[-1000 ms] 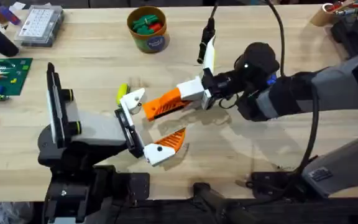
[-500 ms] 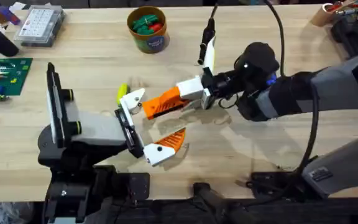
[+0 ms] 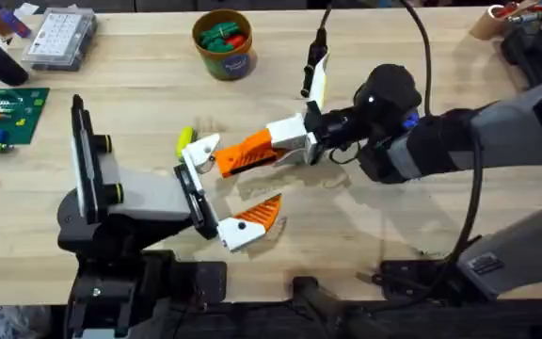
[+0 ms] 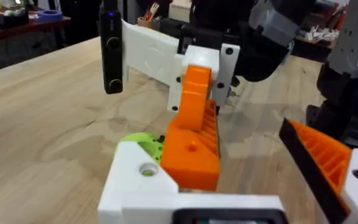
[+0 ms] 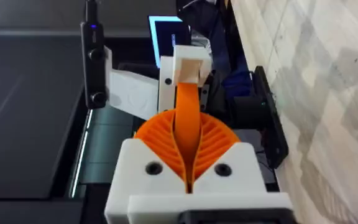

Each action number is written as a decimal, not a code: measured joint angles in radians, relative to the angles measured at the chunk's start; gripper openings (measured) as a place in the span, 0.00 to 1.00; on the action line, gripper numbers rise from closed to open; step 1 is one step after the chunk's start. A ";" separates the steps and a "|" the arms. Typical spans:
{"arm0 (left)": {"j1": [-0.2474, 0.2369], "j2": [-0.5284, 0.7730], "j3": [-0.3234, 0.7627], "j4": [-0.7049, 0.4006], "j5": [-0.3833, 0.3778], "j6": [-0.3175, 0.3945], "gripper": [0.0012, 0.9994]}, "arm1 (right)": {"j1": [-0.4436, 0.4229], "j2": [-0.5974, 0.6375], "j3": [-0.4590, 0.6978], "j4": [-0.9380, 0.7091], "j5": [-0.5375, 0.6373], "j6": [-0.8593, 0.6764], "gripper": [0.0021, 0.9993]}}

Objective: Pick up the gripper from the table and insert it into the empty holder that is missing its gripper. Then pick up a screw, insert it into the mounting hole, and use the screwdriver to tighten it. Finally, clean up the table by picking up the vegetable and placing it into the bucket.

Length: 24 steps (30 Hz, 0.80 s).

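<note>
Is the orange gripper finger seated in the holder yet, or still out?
Still out: the gripper is clamped in the right end effector, its tip just short of the holder beside the yellow-green vegetable.

Clear parts box (image 3: pixel 59 36): far left of the table (image 3: pixel 139 104).
Green circuit board (image 3: pixel 7 115): left edge, nearer than the box.
Tan cup (image 3: pixel 493 19): far right corner, holding red items.

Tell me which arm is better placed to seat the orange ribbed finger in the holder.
Right: its gripper already clamps the orange ribbed plastic finger, whose end sits at the black-and-white holder mount.
</note>
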 joint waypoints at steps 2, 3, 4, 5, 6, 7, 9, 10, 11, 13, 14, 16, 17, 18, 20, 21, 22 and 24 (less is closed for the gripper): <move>0.000 0.000 0.000 0.000 0.000 0.000 0.99 | 0.000 0.000 0.000 0.000 0.002 -0.003 0.02; 0.000 0.000 0.000 0.000 0.000 0.000 0.99 | 0.000 0.000 0.000 0.000 0.003 -0.003 0.02; 0.000 0.000 0.000 0.000 0.000 0.000 0.99 | 0.000 0.000 0.000 0.000 0.005 -0.003 0.02; 0.000 0.000 0.000 0.000 0.000 0.000 0.99 | 0.000 0.000 0.000 0.000 0.005 -0.003 0.02; 0.000 0.000 0.000 0.000 0.000 0.000 0.99 | 0.000 0.000 0.000 0.000 0.005 -0.003 0.02; 0.000 0.000 0.000 0.000 0.001 0.000 0.99 | 0.000 0.000 0.000 0.000 0.006 -0.003 0.02; 0.000 0.000 0.000 -0.001 0.002 0.000 0.99 | 0.001 0.000 0.000 0.000 0.010 -0.003 0.02; 0.000 0.000 0.000 -0.001 0.002 0.000 0.99 | 0.002 0.000 0.000 0.000 0.013 -0.003 0.02; 0.000 0.000 0.000 -0.001 0.002 0.000 0.99 | 0.004 0.000 0.000 0.000 0.016 -0.003 0.02; 0.000 0.000 0.000 0.000 0.002 0.000 0.99 | 0.010 0.000 0.000 0.000 0.019 -0.003 0.02; 0.000 0.000 0.000 0.000 0.002 0.000 0.99 | 0.014 0.000 0.000 0.000 0.020 -0.003 0.02; 0.000 0.000 0.000 0.000 0.002 0.000 0.99 | 0.020 0.000 0.000 0.000 0.020 -0.003 0.02; 0.000 0.000 0.000 0.000 0.002 0.000 0.99 | 0.021 0.000 0.000 0.000 0.020 -0.003 0.02; 0.000 0.000 0.000 -0.001 0.002 0.000 0.99 | 0.021 0.000 0.000 -0.012 0.021 -0.006 0.02; 0.000 0.000 0.000 -0.001 0.003 -0.002 0.99 | 0.021 0.000 0.000 -0.034 0.025 -0.009 0.02; 0.000 0.000 0.000 -0.001 0.003 -0.005 0.99 | 0.021 0.000 0.002 -0.042 0.025 -0.010 0.02; 0.000 0.000 0.000 -0.001 0.003 -0.008 0.99 | 0.021 0.000 0.003 -0.047 0.025 -0.011 0.02; 0.000 0.000 0.000 -0.001 0.003 -0.009 0.99 | 0.021 0.000 0.005 -0.048 0.026 -0.011 0.02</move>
